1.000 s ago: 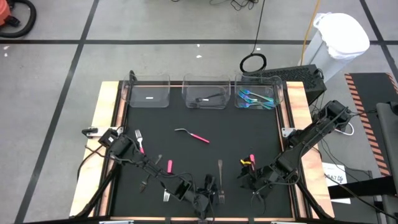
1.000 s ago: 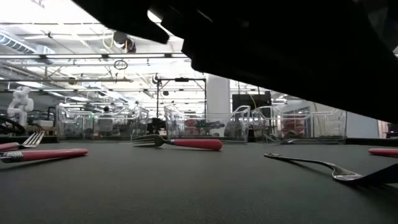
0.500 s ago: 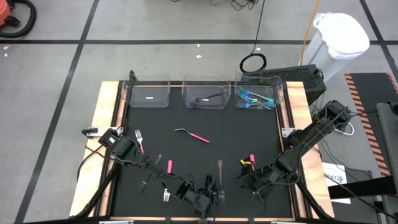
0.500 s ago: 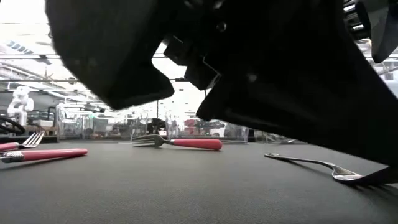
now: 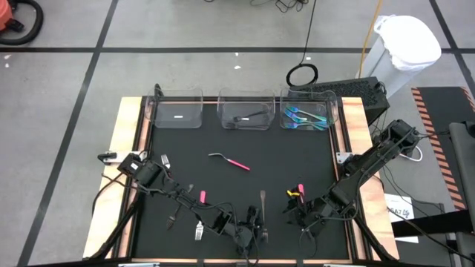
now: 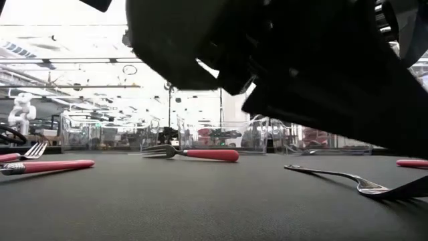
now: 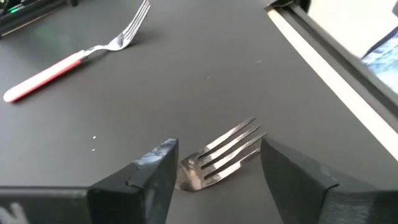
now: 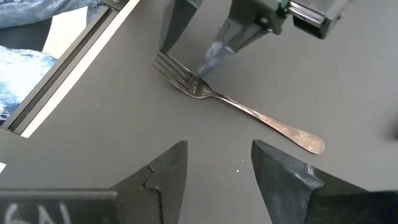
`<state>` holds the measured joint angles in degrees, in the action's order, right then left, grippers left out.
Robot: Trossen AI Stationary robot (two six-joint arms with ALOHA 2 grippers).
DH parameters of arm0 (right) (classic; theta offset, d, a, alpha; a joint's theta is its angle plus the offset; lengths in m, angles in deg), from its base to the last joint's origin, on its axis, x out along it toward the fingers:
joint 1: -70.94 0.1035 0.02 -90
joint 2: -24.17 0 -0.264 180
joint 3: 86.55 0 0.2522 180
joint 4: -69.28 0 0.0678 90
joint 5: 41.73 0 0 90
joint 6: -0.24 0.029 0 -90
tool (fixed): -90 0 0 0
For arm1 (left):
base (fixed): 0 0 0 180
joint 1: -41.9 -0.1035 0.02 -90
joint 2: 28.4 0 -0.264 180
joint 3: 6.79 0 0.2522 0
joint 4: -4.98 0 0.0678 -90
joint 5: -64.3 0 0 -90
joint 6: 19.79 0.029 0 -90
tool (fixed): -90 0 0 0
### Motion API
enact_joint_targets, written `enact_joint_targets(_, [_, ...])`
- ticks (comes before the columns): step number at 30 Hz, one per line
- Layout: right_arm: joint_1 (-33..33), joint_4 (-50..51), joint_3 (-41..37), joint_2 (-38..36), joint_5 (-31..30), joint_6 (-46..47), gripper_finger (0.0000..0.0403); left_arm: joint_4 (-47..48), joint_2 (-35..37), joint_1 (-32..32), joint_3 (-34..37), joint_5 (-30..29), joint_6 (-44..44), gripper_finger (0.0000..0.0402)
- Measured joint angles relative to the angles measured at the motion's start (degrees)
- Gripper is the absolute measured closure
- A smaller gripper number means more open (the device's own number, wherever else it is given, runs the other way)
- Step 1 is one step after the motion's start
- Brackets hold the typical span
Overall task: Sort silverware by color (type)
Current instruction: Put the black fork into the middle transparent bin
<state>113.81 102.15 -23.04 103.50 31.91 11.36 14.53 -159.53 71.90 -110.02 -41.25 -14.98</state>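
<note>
An all-metal fork (image 5: pixel 262 215) lies flat near the table's near edge, its tines toward that edge. My left gripper (image 7: pixel 217 148) is open low over the fork's head (image 7: pixel 227 149), with one finger on each side of it. My right gripper (image 8: pixel 217 149) is open and hovers to the right of the fork (image 8: pixel 249 112), touching nothing. A pink-handled fork (image 5: pixel 230 161) lies flat at the table's middle. More pink-handled pieces (image 5: pixel 202 196) and dark pieces (image 5: pixel 172 219) lie on the left side. My left gripper comes at the fork from above, slanting, with its fingers astride the head. One fingertip (image 8: pixel 208 59) stands right at the fork's neck (image 8: pixel 200 87). I cannot tell whether it touches. The fork lies flat on the table.
Three clear bins stand along the far edge: the left one (image 5: pixel 178 111), the middle one (image 5: pixel 245 113) with black pieces, and the right one (image 5: pixel 306 115) with teal pieces. A pink and yellow piece (image 5: pixel 298 191) lies near my right gripper. The near table rim (image 7: pixel 323 56) is close by.
My left arm has shifted along the near edge, slightly right toward the metal fork's head. The fork and the other silverware lie where they were.
</note>
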Motion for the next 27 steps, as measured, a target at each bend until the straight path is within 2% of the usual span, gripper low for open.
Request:
enact_joint_targets(7, [0.00, 0.00, 0.00, 0.00, 0.00, 0.02, 0.0229, -0.01, 0.00, 0.33, 0.00, 1.82, 0.00, 0.0209])
enact_joint_targets(14, [0.00, 0.00, 0.00, 0.00, 0.00, 0.00, 0.0229, 0.24, -0.17, 0.48, 0.00, 0.50, 1.72, 0.0210])
enact_joint_targets(19, [0.02, 0.11, 0.00, -0.02, 0.00, 0.02, 0.0229, -2.61, -3.09, 0.48, -0.09, 0.43, 3.48, 0.0210])
enact_joint_targets(27, [0.01, 0.44, 0.00, -0.02, 0.00, 0.16, 0.0229, -4.80, -4.21, 0.55, -0.20, -2.91, 4.58, 0.0210])
